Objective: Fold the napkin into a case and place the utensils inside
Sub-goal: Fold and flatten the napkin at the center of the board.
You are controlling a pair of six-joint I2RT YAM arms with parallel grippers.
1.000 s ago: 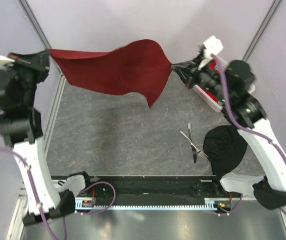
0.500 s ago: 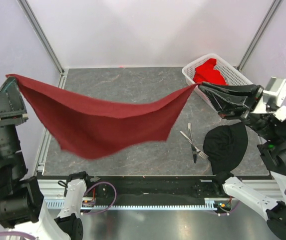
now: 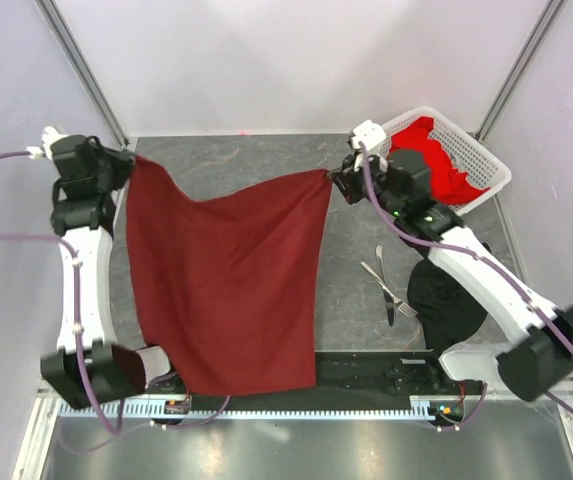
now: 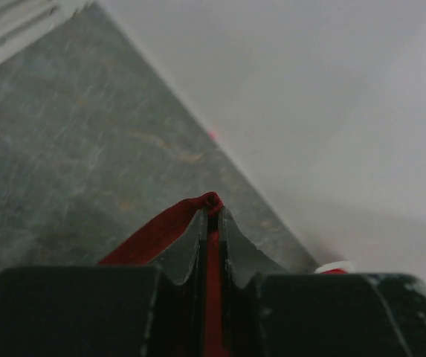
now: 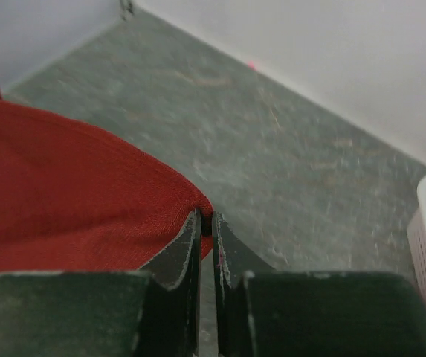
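The dark maroon napkin [image 3: 226, 280] hangs spread out between both arms, its lower edge reaching the near rail. My left gripper [image 3: 129, 166] is shut on its far left corner; red cloth [image 4: 211, 202] shows pinched between the fingers. My right gripper [image 3: 334, 180] is shut on the far right corner, where the cloth [image 5: 86, 193] bunches at the fingertips. The silver fork and knife [image 3: 386, 285] lie crossed on the table to the right of the napkin, apart from both grippers. No folded case shows.
A white lattice basket [image 3: 476, 150] with bright red cloths [image 3: 431, 150] stands at the far right corner. A black cloth [image 3: 456, 290] lies next to the utensils, under the right arm. Grey walls and metal posts ring the table.
Both arms swung the napkin from high and stretched wide down toward the back of the table. The cloth now hangs open at full length, its top edge sagging, with the grippers closer together.
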